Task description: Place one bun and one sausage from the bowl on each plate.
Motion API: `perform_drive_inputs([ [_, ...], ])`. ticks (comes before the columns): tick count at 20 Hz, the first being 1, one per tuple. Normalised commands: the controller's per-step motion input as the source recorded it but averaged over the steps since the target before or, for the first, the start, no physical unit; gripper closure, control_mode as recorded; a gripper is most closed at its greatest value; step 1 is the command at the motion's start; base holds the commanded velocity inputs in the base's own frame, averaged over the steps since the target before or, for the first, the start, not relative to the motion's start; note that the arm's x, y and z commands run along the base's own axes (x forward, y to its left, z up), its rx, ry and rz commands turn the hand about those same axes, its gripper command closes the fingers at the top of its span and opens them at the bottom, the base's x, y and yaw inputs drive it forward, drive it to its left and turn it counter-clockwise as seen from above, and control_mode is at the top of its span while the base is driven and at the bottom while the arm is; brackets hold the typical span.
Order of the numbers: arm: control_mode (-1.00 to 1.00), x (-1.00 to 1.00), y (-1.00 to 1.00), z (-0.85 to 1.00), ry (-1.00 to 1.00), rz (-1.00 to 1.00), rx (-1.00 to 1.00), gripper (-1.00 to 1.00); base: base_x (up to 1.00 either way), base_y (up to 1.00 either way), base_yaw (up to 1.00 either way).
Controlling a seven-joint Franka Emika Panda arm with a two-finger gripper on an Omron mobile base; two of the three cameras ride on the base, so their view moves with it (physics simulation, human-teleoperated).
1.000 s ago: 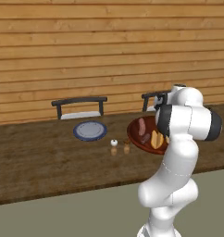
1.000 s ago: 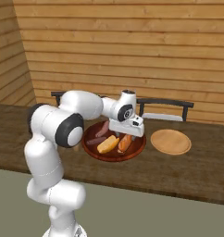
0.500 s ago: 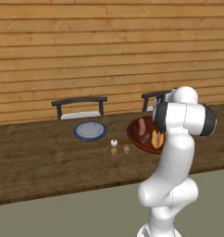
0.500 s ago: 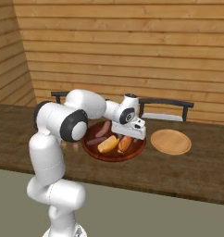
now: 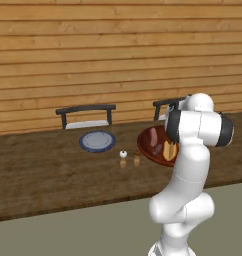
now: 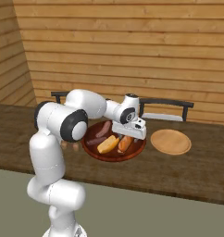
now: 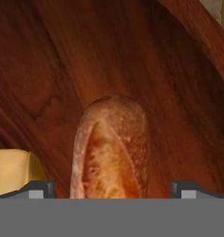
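The dark reddish-brown bowl sits on the counter and holds two buns and two sausages. My gripper is open and points down into the bowl's right side, over the browner bun. In the hand view that bun lies between my two fingertips, which stand apart on either side of it. The yellower bun lies just left of it, and its end shows in the hand view too. Sausages rest at the bowl's back left. The tan-orange plate lies right of the bowl. The blue-grey plate lies to its left. My arm hides part of the bowl in the left base view.
Small salt and pepper shakers stand between the blue plate and the bowl. Two dark chair backs rise behind the counter, in front of a wooden plank wall.
My hand has come down lower into the bowl over the browner bun. The jaws have stayed wide. Plates and food have not moved.
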Motion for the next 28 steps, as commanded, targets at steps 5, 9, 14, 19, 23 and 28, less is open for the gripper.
perform_drive_inputs([
  [5, -1.0, 0.0, 0.0, 0.0, 0.0, 0.0, 0.0, 1.0, 0.0, 0.0, 0.0],
  [9, -1.0, 0.0, 0.0, 0.14, 0.01, 0.0, -0.03, 1.0, 0.0, 0.0, 0.0],
  [14, -1.0, -0.27, -0.05, 0.67, -0.02, 0.0, -0.15, 1.0, 0.0, 0.0, 0.0],
  [19, -1.0, -0.52, -0.57, 0.99, -0.19, 0.01, -0.17, 1.0, 0.0, 0.0, 0.0],
  [23, -1.0, -0.27, -0.84, 0.76, -0.17, 0.01, -0.09, 1.0, 0.0, 0.0, 0.0],
  [28, -1.0, -0.08, -0.73, 0.34, -0.05, 0.0, 0.0, 1.0, 0.0, 0.0, 0.0],
])
